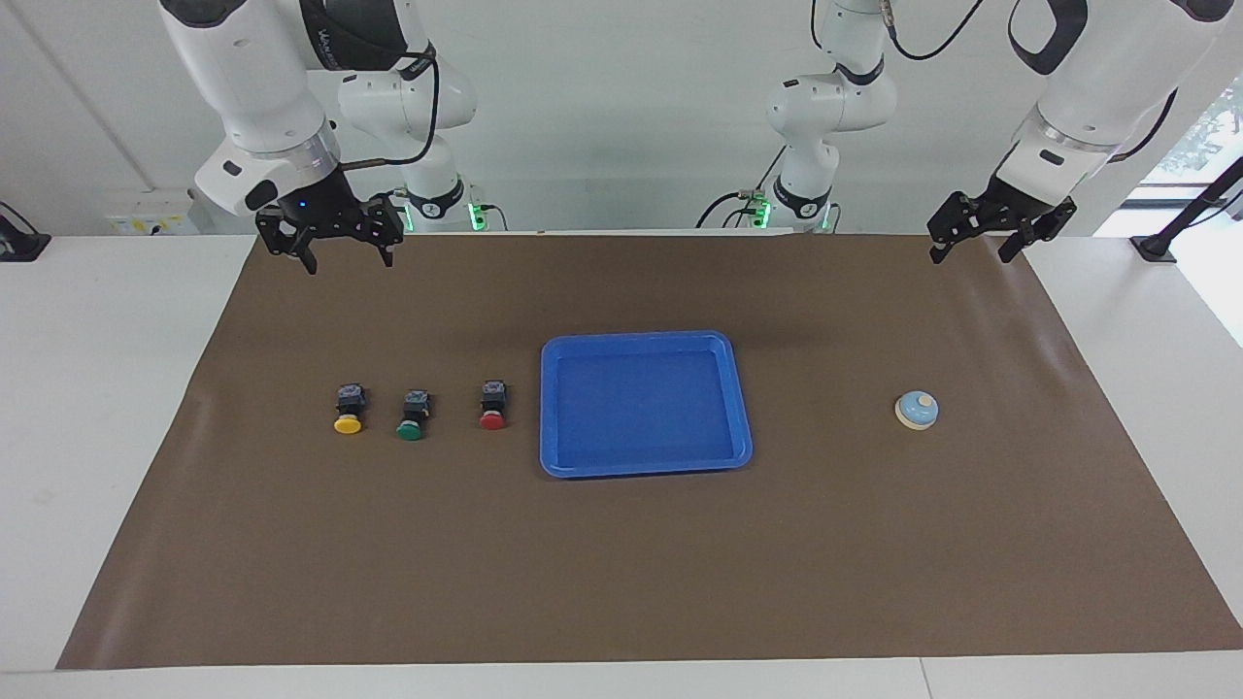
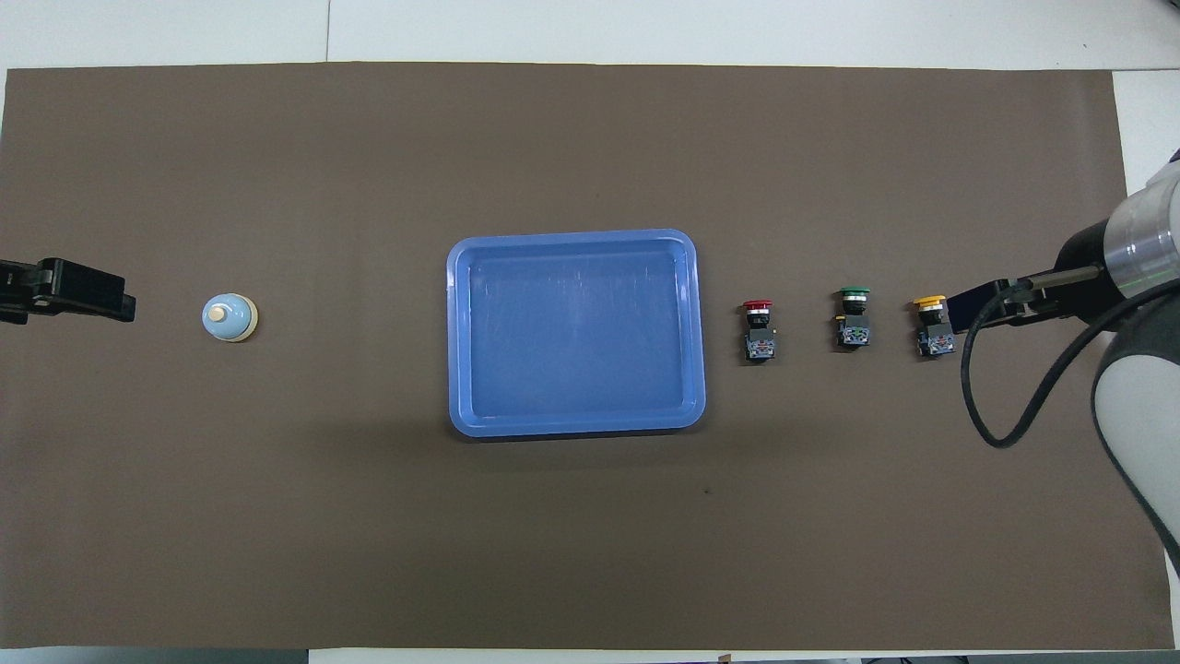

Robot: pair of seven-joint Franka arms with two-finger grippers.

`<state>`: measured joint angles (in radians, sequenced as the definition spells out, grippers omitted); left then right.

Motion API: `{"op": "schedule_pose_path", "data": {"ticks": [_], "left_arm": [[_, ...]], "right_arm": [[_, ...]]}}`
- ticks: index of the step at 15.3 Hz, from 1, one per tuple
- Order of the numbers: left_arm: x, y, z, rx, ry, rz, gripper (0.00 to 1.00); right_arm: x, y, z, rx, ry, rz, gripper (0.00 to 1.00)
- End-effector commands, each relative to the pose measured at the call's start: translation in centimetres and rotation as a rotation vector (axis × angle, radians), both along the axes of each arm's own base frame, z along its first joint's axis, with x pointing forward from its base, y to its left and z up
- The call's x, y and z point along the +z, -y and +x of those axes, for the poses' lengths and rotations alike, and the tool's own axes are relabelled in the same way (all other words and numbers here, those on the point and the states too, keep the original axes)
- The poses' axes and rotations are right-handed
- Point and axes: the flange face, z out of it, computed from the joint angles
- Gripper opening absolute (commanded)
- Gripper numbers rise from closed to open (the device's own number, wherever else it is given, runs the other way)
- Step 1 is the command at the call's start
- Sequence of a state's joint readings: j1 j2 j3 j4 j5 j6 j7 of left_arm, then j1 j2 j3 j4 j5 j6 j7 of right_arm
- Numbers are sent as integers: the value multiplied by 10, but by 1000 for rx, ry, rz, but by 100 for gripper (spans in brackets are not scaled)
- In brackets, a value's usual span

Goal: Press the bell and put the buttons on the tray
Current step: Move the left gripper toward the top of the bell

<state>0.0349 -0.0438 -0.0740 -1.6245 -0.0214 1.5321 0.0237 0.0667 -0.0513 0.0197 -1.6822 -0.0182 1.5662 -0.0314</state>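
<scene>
Two arms hang raised over the brown mat [image 1: 621, 563], nothing held, both waiting. Largest item: the shallow rectangular bright blue plastic tray [image 1: 742, 427], empty, mid-table, its long axis running along the table from one arm's end to the other. Toward the left arm's end sits the small round light-blue bell with cream rim and cream knob [image 1: 916, 410], well apart from the tray and upright. The left gripper [image 1: 974, 243] hangs high over the mat, fingers spread wide; the bell lies about as far from the robots as that spot, so this arm is plainly the nearer one for the press. Toward the right arm's end, three black-bodied push buttons stand in a row level with the tray: red-capped button [image 1: 492, 405] just beside the tray, green-capped button [image 1: 413, 415] in between, yellow-capped button [image 1: 349, 409] outermost. Each lies on its side, cap pointing away from the robots. The right gripper [image 1: 351, 254] is spread wide too, high over the mat in line with the yellow one. Likely first move: left arm down onto the knob.
</scene>
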Motion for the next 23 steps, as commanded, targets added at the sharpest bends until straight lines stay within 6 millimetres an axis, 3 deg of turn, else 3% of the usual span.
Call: {"op": "schedule_pose_path", "data": {"ticks": [1, 16, 17, 20, 23], "left_arm": [[5, 0, -1, 6, 5, -15, 100], [0, -3, 3, -3, 48, -17, 100], [1, -3, 5, 1, 74, -17, 80], [-2, -9, 4, 45, 66, -16, 0], [-12, -18, 2, 141, 84, -14, 0]], "right_arm": [[3, 1, -4, -13, -10, 15, 100], [3, 1, -5, -13, -10, 15, 100], [3, 1, -5, -13, -10, 15, 100], [3, 1, -5, -13, -10, 16, 100], [3, 1, -4, -13, -10, 15, 100]]}}
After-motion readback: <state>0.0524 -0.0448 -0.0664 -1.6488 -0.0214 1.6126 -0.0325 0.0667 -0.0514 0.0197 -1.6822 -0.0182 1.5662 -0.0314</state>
